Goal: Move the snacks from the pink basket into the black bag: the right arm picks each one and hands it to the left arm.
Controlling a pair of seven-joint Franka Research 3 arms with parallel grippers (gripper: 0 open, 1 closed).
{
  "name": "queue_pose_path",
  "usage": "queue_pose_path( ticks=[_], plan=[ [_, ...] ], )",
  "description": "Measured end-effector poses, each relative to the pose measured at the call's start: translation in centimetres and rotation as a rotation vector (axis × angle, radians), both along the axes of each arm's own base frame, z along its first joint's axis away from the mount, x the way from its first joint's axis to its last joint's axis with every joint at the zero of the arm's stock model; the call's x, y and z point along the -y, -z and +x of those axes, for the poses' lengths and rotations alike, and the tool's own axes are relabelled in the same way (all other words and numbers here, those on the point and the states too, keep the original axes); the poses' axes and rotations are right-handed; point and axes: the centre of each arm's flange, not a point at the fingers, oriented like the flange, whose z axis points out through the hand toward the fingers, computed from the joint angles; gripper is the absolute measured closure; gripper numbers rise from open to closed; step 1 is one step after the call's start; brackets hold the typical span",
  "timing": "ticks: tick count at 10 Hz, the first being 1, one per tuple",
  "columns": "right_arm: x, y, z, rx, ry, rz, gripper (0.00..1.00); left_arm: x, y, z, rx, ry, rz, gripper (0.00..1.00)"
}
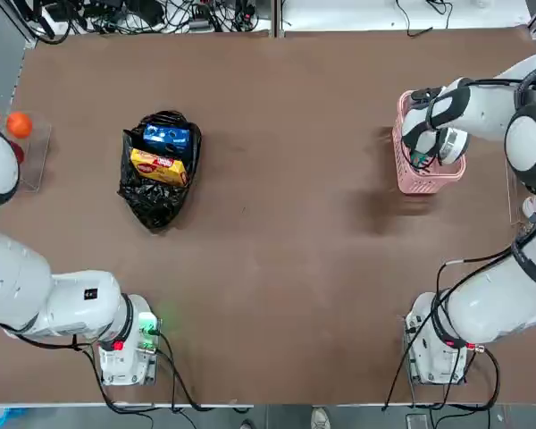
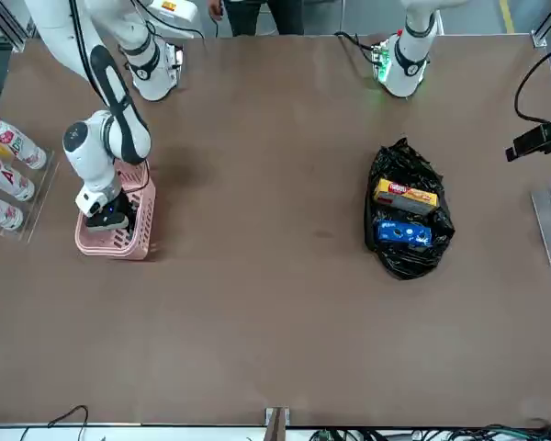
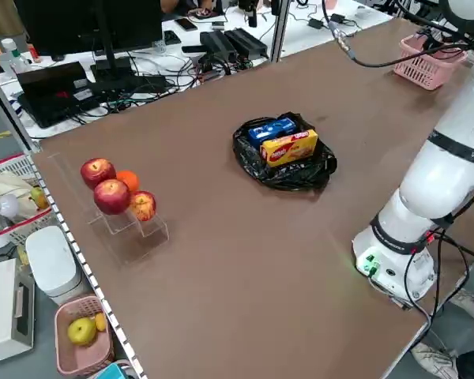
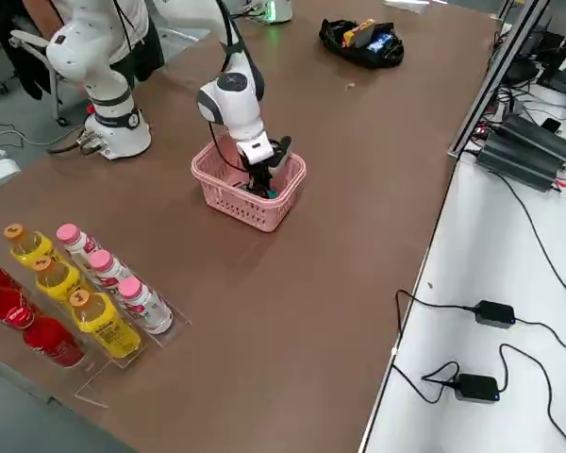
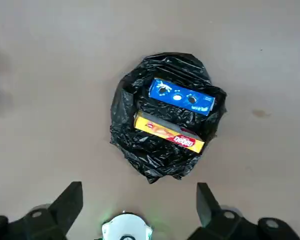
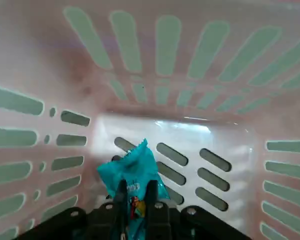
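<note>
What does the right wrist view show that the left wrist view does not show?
Only the right wrist view shows the right gripper shut on a teal snack packet inside the pink basket. Only the left wrist view shows the black bag on the brown table, holding a blue snack packet and a yellow snack packet, with the left gripper open. Both look past their own two black fingers at snacks.
</note>
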Motion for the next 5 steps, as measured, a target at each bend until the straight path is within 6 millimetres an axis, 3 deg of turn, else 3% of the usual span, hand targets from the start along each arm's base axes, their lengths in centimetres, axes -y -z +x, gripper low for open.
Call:
queue_pose_path(
  ticks=[5],
  plan=[
    [2.1,-2.6,2.5,-0.082,-0.059,0.043,0.81,-0.4,-0.1,0.0,0.003,-0.009,-0.007,0.00]
  ],
)
